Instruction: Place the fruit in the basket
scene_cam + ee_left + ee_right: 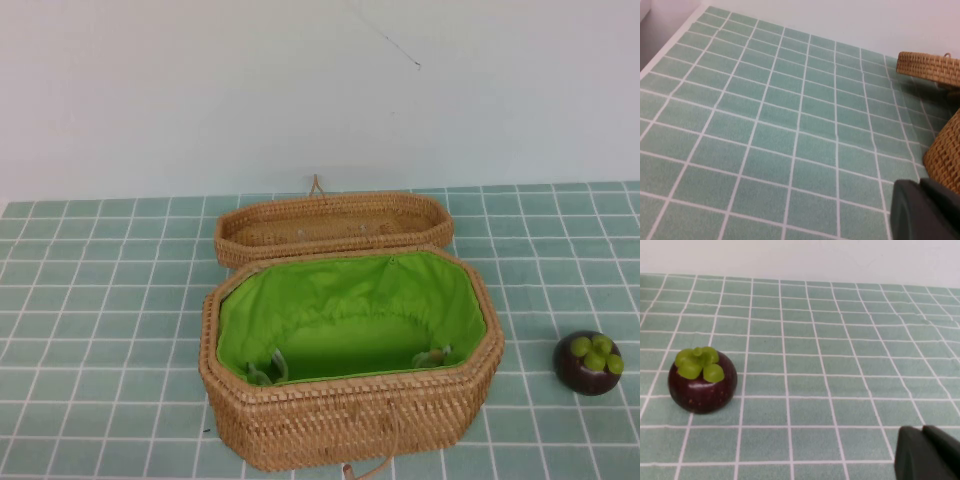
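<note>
The tan wicker basket (350, 420) stands open in the middle of the table, its green lining (350, 310) showing and its lid (333, 225) lying back behind it. Nothing lies inside it. The dark purple mangosteen (589, 362) with green lobes sits on the tiles to the basket's right, apart from it. It also shows in the right wrist view (702, 381). My right gripper (922, 431) is shut and empty, high over the tiles a short way from the fruit. My left gripper (920, 184) is shut and empty high up, clear of the basket. Neither arm shows in the high view.
The table is covered with a green tiled cloth (100, 300). A pale wall (300, 90) rises behind it. The table's left edge (670, 45) shows in the left wrist view. A cord loop (372, 468) hangs at the basket's front.
</note>
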